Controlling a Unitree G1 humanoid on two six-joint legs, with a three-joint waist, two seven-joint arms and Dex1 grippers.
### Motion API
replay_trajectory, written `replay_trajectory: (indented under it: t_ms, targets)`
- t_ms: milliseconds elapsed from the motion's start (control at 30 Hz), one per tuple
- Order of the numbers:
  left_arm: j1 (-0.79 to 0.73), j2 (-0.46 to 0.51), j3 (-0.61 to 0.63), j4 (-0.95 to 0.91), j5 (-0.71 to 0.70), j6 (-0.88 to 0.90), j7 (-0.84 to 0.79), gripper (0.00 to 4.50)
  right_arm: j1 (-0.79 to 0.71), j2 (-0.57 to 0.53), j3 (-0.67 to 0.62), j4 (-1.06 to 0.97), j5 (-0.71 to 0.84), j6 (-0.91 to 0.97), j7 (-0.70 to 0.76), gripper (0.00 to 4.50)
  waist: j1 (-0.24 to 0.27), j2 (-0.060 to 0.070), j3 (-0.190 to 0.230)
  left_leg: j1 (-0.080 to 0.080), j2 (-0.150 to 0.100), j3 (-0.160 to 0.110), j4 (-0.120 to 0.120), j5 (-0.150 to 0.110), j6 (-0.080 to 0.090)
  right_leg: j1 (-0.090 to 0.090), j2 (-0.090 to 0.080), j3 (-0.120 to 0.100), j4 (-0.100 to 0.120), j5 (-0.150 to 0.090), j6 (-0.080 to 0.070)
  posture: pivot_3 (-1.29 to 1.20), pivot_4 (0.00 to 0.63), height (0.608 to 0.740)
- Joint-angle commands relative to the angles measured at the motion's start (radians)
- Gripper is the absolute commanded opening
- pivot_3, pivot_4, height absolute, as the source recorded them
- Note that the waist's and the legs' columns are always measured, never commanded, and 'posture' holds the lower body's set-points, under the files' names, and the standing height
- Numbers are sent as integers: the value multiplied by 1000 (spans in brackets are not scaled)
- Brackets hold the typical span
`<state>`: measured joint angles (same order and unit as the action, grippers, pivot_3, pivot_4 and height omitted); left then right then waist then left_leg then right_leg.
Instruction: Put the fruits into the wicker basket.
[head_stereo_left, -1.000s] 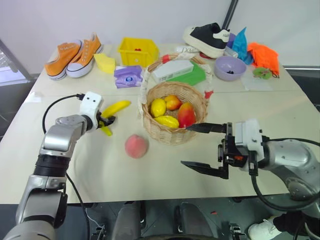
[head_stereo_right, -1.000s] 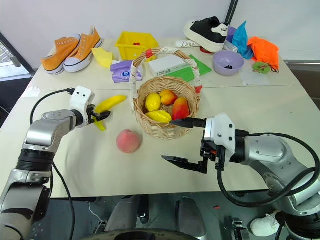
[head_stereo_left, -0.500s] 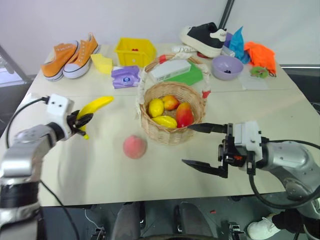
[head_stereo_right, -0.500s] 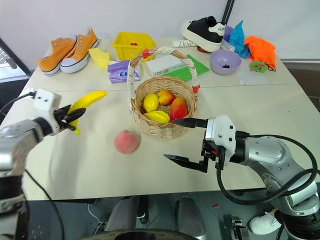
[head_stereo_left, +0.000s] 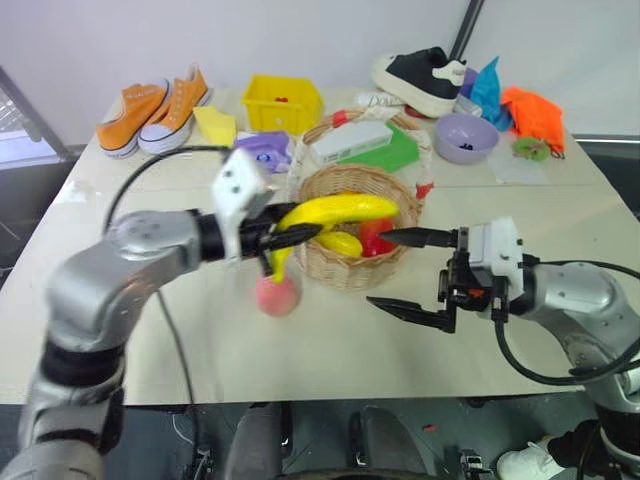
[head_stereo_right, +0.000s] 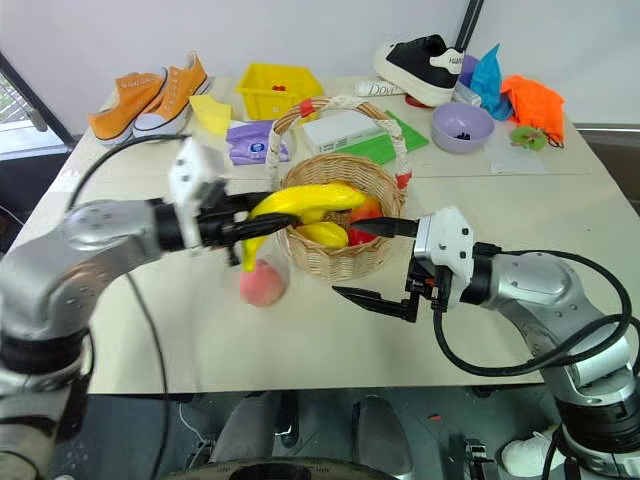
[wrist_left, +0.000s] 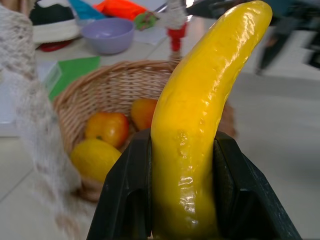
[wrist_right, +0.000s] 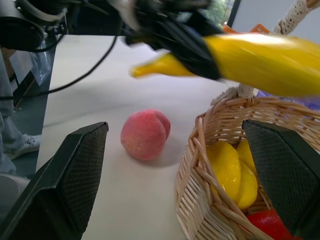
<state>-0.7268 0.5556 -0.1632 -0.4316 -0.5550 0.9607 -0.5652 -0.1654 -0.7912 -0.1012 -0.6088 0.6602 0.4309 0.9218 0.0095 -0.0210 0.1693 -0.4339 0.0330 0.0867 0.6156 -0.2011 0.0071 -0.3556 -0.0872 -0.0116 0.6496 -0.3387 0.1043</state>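
Note:
My left gripper (head_stereo_left: 283, 238) is shut on the stem end of the long yellow banana (head_stereo_left: 335, 210) and holds it in the air, roughly level. The banana's far end reaches over the near rim of the wicker basket (head_stereo_left: 345, 272). In the left wrist view the black fingers (wrist_left: 125, 200) clamp the banana (wrist_left: 200, 115) from both sides. The pink peach (head_stereo_left: 276, 295) lies on the table just left of the basket, below the banana. My right gripper (head_stereo_left: 410, 273) hangs open right of the basket, pointing at it, with nothing between its fingers.
Small yellow and red fruits (head_stereo_left: 345, 243) lie in the basket. At the back of the table are orange sneakers (head_stereo_left: 150, 105), a yellow bin (head_stereo_left: 280, 100), a white box on a green sheet (head_stereo_left: 365, 145), a purple bowl (head_stereo_left: 465, 135) and a black shoe (head_stereo_left: 425, 75).
My left gripper has closed on the banana, lifted it off the left side of the table and swung it right, over the basket's rim. The right gripper has stayed put.

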Motion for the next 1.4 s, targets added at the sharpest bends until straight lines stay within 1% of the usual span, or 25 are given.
replay_trajectory:
  t_ms: [33,100,200,267,300,367,400,433,633,767,800,833,867,900,967,1067,1133,1233,1333,1400]
  targets:
    - [-98,-62,-80,112,120,10,90,967,15,-2,-28,-52,-1,-2,-27,4500,1,0,0,0,0,0,0,0,0,0,1,0,1,0,0,0,150,733]
    - [-128,-97,-86,161,146,7,109,967,32,-6,-32,-56,-10,-4,-32,4500,2,0,0,-1,0,-1,1,0,0,-1,4,0,1,-1,1,0,150,733]
    - [-140,-124,-110,194,175,-26,87,967,53,-11,-37,-65,-20,-7,-39,4500,-2,0,0,-2,0,-1,2,0,0,-1,4,0,1,-1,2,0,150,733]
    - [-133,-141,-98,194,167,-31,71,1999,55,-11,-36,-70,-21,-6,-43,4500,1,0,0,-2,0,-1,3,0,0,-1,4,0,2,-1,2,0,150,733]
    - [-130,-145,-92,192,166,-29,66,2352,56,-12,-36,-72,-22,-5,-45,4500,1,0,0,-2,0,-1,3,0,0,-1,4,0,2,-1,2,0,150,733]
    - [-123,-139,-77,177,161,-26,49,3247,53,-14,-34,-72,-22,-3,-47,4500,1,0,0,-3,1,-1,6,0,0,-1,4,0,3,-1,2,0,150,733]
    - [-117,-139,-44,164,137,-25,36,3824,53,-15,-32,-73,-23,-1,-48,4500,0,0,0,-3,1,-2,7,0,0,-1,4,0,3,-1,2,0,150,733]
    - [-110,-139,-13,152,115,-21,26,4261,52,-17,-29,-74,-23,2,-49,4500,-1,0,0,-3,1,-2,7,0,0,-1,4,1,4,0,3,0,150,733]
    - [5,-31,130,26,15,-63,-96,4261,50,-13,-5,-70,-27,8,-50,4500,-6,0,0,-3,2,-2,11,0,-1,-1,3,1,6,0,3,0,150,733]
    - [128,54,265,-88,-117,-4,-151,4261,44,-11,7,-55,-32,3,-40,4500,-8,0,0,-4,3,-2,11,0,-1,-1,2,0,6,0,3,0,150,733]
    - [185,94,309,-118,-150,24,-168,4261,36,-12,8,-48,-31,0,-33,4500,-8,0,0,-4,3,-2,11,0,-1,-1,2,0,6,0,3,0,150,733]
    - [250,142,344,-150,-168,41,-188,4387,27,-15,7,-43,-28,0,-26,4500,-9,0,0,-4,3,-2,11,0,-1,0,2,0,6,0,3,0,150,733]
    - [310,188,363,-181,-169,46,-203,4387,18,-18,4,-40,-22,2,-19,4500,-14,0,0,-4,3,-2,11,0,-1,0,1,0,6,0,3,0,150,733]
    - [372,238,365,-214,-138,38,-202,4387,9,-24,2,-39,-14,9,-11,4500,-20,0,0,-4,3,-2,11,0,-1,-1,1,0,6,0,3,0,150,733]
    - [460,295,359,-251,-92,28,-172,4387,2,-40,-3,-36,-4,21,10,4500,-21,0,0,-3,3,-2,11,0,-1,0,1,0,6,0,3,0,150,733]
    - [572,338,322,-282,-16,-7,-128,4387,-1,-58,-11,-21,-2,29,34,4500,-16,0,0,-3,2,-3,11,-1,-1,1,-1,-1,6,-1,1,0,150,733]
    - [611,339,280,-297,25,-24,-96,4387,-2,-66,-11,-5,-9,24,47,4500,-17,0,0,-3,1,-3,11,-1,0,1,-2,-1,5,-2,-1,0,150,733]
    - [590,297,193,-302,63,-25,-40,4387,-11,-68,-6,6,-13,22,59,4500,-15,0,0,-4,1,-3,11,-3,-2,0,-3,-1,4,-2,-3,0,150,733]
    - [544,282,104,-274,121,-27,-9,4387,-23,-63,-2,7,-9,26,61,4500,-20,0,0,-5,1,-3,11,-3,-2,-1,-3,-1,4,-2,-3,0,150,733]
    - [495,238,50,-238,135,-4,18,4387,-26,-59,1,-2,-5,32,58,4500,-20,1,0,-6,1,-3,10,-2,0,-2,-3,-1,4,-2,-3,0,150,733]
